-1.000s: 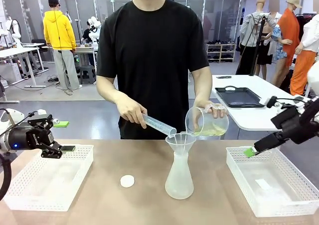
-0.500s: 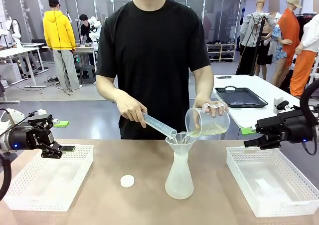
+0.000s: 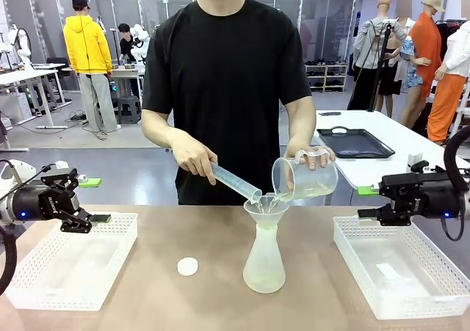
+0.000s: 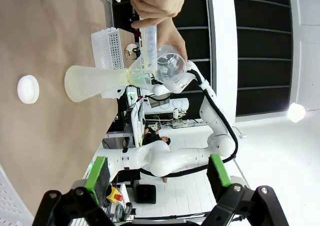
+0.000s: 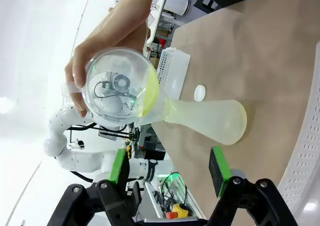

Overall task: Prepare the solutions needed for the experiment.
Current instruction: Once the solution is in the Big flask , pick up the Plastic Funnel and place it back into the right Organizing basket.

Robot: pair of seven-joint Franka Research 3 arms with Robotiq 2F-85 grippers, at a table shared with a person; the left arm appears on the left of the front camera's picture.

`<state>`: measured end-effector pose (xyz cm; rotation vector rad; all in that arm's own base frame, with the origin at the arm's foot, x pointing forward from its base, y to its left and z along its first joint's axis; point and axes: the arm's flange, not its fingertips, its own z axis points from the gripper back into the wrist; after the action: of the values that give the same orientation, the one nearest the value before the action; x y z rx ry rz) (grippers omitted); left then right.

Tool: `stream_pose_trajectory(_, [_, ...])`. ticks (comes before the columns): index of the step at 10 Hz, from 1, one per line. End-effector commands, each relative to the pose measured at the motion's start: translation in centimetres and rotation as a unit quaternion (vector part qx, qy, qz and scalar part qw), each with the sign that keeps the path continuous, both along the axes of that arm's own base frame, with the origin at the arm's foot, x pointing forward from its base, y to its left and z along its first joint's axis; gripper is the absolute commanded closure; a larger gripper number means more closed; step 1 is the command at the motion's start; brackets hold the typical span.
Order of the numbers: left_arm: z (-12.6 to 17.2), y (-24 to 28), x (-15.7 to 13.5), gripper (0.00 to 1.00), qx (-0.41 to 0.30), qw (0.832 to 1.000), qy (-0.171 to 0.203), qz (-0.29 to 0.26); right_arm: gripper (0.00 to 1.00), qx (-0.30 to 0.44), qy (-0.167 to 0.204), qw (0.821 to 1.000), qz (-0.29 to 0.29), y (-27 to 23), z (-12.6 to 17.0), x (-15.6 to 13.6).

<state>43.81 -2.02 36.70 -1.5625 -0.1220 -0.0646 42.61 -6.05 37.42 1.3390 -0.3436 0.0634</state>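
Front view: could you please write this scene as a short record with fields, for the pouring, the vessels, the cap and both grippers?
Pouring: person tips beaker and cylinder into funnel
Solution: pale yellow-green, in beaker and at flask bottom
Flask: upright, mid table, funnel in its neck
Cap: white, on table, apart from flask
Left gripper: open, empty, by left tray
Right gripper: open, empty, by right tray

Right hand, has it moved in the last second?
Yes. The right hand has swung from pointing down at the white tray's far-left corner to lying level just above it.
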Motion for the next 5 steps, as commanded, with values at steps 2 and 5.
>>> stream_pose_trajectory(2, [0.15, -0.13, 0.12, 0.0, -0.001, 1.0, -0.002, 0.009, 0.19, 0.006, 0.049, 0.999, -0.01, -0.15, -0.38, 0.16])
stream_pose_trajectory(5, [0.15, -0.13, 0.12, 0.0, -0.001, 1.0, -0.002, 0.009, 0.19, 0.027, 0.063, 0.998, -0.002, -0.23, -0.92, 0.45])
